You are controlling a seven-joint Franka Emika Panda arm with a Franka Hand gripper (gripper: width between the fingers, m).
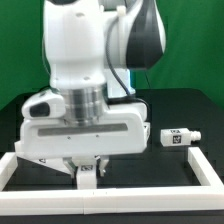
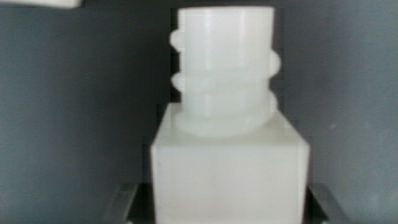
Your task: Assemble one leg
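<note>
My gripper is low over the front of the black table and shut on a white leg, which pokes out below the hand. In the wrist view the gripper holds that leg by its square white body. Its round ribbed end points away from the hand, and dark fingers sit against both sides of the body. A second leg with a black-and-white tag lies on its side on the table at the exterior view's right, apart from the gripper. What lies directly under the hand is hidden.
A white raised rail runs along the front of the table and turns back at both ends, on the exterior view's left and right. The arm's big white body covers the middle of the table.
</note>
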